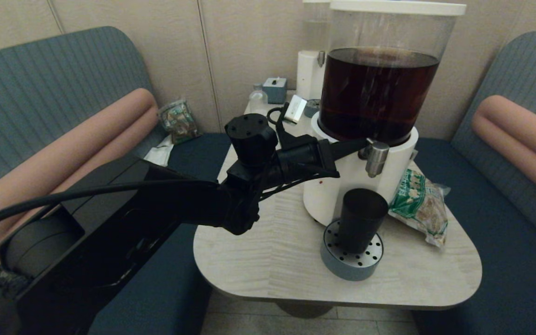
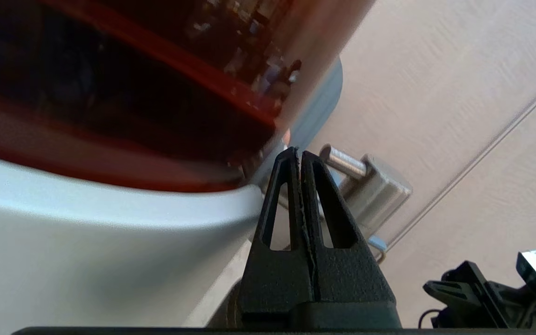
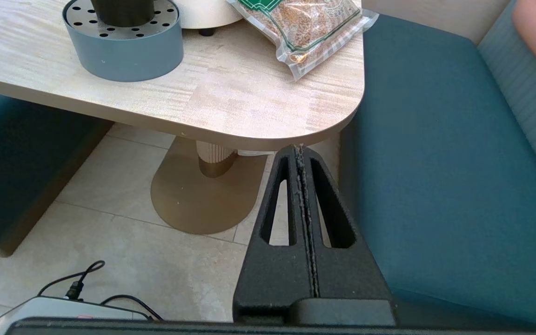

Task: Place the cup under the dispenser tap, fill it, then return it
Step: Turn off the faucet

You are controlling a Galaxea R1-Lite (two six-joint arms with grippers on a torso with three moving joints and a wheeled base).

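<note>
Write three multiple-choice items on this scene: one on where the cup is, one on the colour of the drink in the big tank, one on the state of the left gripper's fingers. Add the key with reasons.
1. Where does the cup stand?
A. On the round drip tray below the dispenser tap
B. On the bench seat
C. In the right gripper

2. What colour is the drink in the big tank?
A. Colourless
B. Dark brown
C. Green

3. How are the left gripper fingers?
A. Wide open
B. Shut on the cup
C. Shut on nothing, tips near the tap

Key: 1 A, the head view shows the cup upright on the perforated tray under the spigot. 2 B, the tank's liquid is dark brown. 3 C, the left wrist view shows the fingers pressed together, empty, beside the tap.
</note>
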